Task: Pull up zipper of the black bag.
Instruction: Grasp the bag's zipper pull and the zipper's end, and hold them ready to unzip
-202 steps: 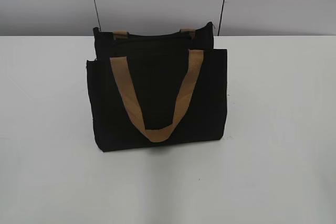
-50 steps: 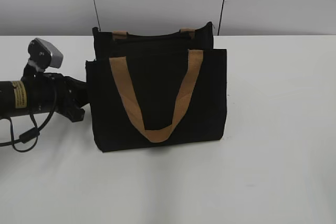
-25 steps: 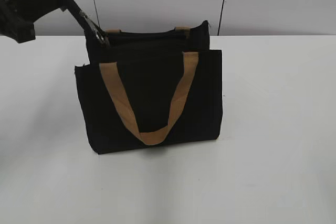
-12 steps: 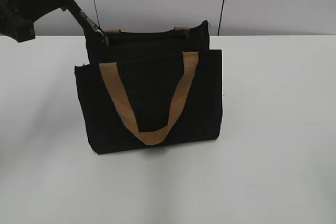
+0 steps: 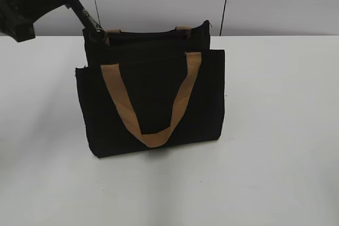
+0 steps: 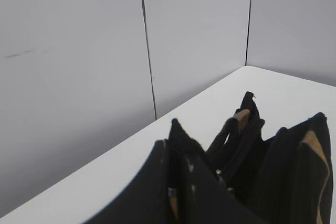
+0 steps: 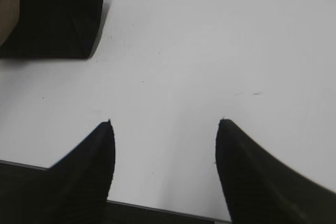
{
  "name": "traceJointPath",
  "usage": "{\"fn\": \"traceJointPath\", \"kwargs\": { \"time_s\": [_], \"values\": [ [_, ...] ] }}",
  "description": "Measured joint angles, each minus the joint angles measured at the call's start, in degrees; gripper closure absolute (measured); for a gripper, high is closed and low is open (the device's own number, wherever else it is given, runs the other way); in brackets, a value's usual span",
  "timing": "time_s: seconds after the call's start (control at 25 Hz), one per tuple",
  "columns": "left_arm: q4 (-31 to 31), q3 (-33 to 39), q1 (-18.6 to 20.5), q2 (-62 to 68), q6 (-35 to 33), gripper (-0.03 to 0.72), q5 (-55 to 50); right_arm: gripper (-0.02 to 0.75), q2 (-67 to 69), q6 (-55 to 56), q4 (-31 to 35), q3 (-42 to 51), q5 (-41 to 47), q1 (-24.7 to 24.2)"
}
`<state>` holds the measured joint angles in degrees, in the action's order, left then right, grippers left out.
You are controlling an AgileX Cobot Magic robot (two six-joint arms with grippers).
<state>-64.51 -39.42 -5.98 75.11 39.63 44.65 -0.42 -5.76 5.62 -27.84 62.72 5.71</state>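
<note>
Exterior: the bag (image 5: 151, 96) stands upright on the table (image 5: 275, 130). My left gripper (image 5: 94, 30) is at its top left corner, at the end of the zipper (image 5: 145, 32).

Left wrist: the fingers (image 6: 157, 182) lie close together at that corner, apparently pinching something there; I cannot confirm it is the pull tab.

Right wrist: my right gripper (image 7: 164, 124) hangs over bare table, jaws apart, beside the bag's lower corner.

Judgement: grasp step. Next, draw the slider along the top edge, with the right arm steadying the bag.
</note>
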Motion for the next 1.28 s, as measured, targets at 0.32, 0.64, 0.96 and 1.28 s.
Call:
{"fn": "traceJointPath", "kwargs": {
  "time_s": [0.32,0.64,0.96,1.28],
  "values": [
    [-0.14,0.00,0.00,0.00,0.00,0.687,0.06,0.265,6.71,-2.17,2.24,-1.39,-2.48,0.00],
    [-0.21,0.00,0.00,0.00,0.00,0.687,0.06,0.265,22.57,-7.17,8.59,-5.38,-16.07,0.00],
    [-0.36,0.00,0.00,0.00,0.00,0.687,0.47,0.265,40.85,-12.97,13.26,-14.50,-22.89,0.00],
    [-1.32,0.00,0.00,0.00,0.00,0.687,0.84,0.265,62.10,-38.70,36.04,-25.99,-24.11,0.00]
  ]
}}
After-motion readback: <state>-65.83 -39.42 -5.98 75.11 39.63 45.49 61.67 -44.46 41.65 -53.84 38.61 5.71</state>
